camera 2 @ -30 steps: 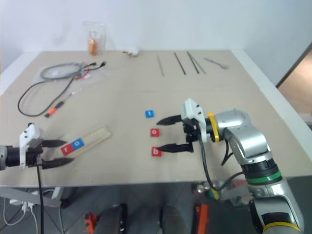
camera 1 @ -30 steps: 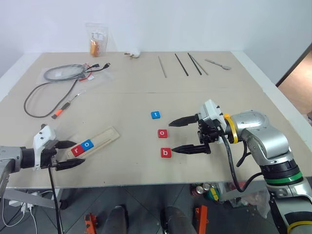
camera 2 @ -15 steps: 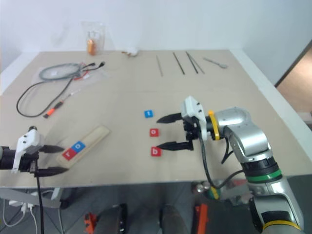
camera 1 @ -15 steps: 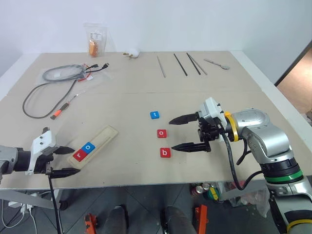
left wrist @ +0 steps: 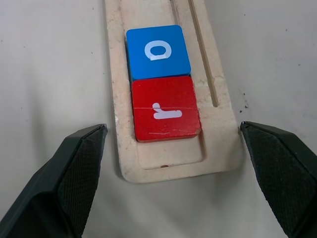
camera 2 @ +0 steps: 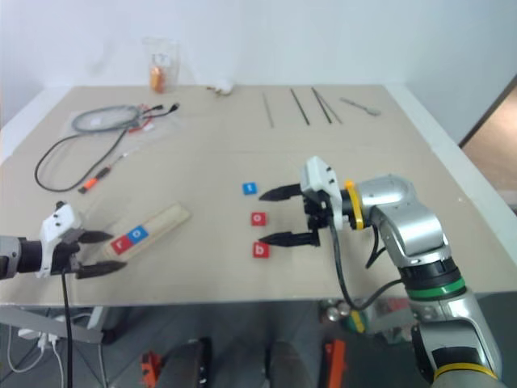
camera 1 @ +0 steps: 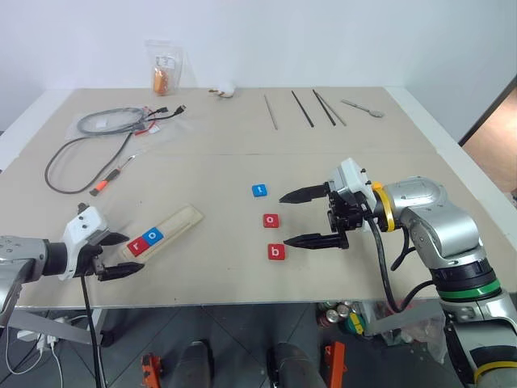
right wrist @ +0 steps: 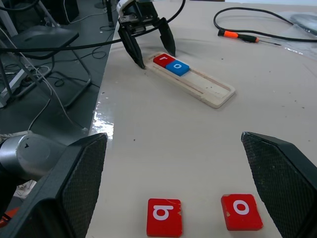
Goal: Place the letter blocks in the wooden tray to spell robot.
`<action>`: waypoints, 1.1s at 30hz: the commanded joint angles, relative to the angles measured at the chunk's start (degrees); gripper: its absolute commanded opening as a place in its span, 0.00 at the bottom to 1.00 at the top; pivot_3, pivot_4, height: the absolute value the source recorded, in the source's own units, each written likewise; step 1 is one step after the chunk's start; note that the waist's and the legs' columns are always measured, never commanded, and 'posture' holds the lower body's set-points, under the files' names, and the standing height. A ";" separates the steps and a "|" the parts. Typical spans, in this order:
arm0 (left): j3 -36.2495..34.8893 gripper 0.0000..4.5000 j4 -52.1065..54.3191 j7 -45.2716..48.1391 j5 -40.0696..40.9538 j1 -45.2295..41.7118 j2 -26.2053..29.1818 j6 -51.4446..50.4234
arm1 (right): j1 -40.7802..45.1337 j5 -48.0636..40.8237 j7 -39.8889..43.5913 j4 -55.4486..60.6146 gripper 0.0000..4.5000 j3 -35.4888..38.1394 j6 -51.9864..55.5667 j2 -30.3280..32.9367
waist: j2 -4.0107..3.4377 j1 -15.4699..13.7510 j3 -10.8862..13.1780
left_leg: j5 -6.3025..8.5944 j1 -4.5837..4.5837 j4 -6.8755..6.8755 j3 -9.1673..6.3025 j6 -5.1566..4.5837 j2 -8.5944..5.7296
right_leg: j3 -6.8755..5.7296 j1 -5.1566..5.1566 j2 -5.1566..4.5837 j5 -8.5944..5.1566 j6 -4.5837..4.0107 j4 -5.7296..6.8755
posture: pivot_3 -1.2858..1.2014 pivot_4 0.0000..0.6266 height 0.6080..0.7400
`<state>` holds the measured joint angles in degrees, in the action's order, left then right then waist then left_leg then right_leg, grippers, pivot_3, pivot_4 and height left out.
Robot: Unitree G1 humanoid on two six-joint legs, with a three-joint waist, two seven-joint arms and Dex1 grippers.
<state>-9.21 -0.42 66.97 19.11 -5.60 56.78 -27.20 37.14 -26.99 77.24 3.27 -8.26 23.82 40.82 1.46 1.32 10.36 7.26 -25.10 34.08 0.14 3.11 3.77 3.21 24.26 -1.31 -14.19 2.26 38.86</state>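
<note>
Two letters seated; third awaited.
With r (left wrist: 166,108) and o (left wrist: 158,51) laid in the tray (camera 1: 179,222), the b tile (camera 1: 276,252) is next to be gripped by the open, empty right claw (camera 1: 300,218); left claw (camera 1: 118,255) open.

Wooden tray (camera 1: 174,224): pale strip, lower left of head view, lying diagonal. Red r (camera 1: 136,245) + blue o (camera 1: 154,237) seated touching at its near end. Loose on table, centre frame: blue t (camera 1: 258,191), red o (camera 1: 271,220), red b (camera 1: 276,252), all flat, apart.
</note>
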 commanded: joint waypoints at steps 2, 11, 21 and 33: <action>3.12 0.99 1.07 1.72 -2.38 4.02 2.57 0.04 | 2.00 -0.47 0.04 0.17 1.00 1.82 -0.84 -0.29 | 0.00 0.03 0.00 | 0.01 -0.01 -0.01 0.03 0.01 0.00 | 0.02 0.01 0.00 -0.07 0.06 0.00 | 0.52 0.24 1.00; 5.64 0.99 0.81 0.66 -5.66 5.39 3.52 4.10 | 2.61 -0.50 -0.04 -0.22 1.00 2.03 -1.20 -0.66 | -0.22 0.75 -0.12 | 0.24 0.02 -0.15 0.06 -0.17 0.00 | 0.04 0.04 0.03 -0.32 0.12 0.00 | 0.52 0.24 1.00; 6.82 0.72 0.48 -0.62 -6.79 4.98 2.74 5.25 | 2.22 -0.44 -0.43 0.07 1.00 2.36 -1.28 -0.41 | -0.78 0.75 -0.46 | 0.23 0.14 -0.09 0.07 -0.18 -0.06 | 0.14 -0.08 0.01 -0.30 0.09 0.00 | 0.52 0.24 1.00; 4.84 0.72 -3.72 7.53 -0.78 -2.83 -1.88 15.48 | 4.12 -1.73 1.32 -1.50 1.00 3.51 0.02 0.85 | -0.87 -0.08 -0.52 | 0.23 0.05 0.01 0.06 -0.19 -0.11 | 0.14 -0.04 0.00 -0.27 0.10 0.02 | 0.52 0.24 1.00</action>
<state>-4.82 -3.63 71.55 16.65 -7.64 55.31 -14.20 39.45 -27.12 77.66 1.40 -8.05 23.58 40.50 0.59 1.24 9.84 7.49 -25.12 34.23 0.20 2.92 3.67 3.33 24.22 -1.31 -14.46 2.36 38.88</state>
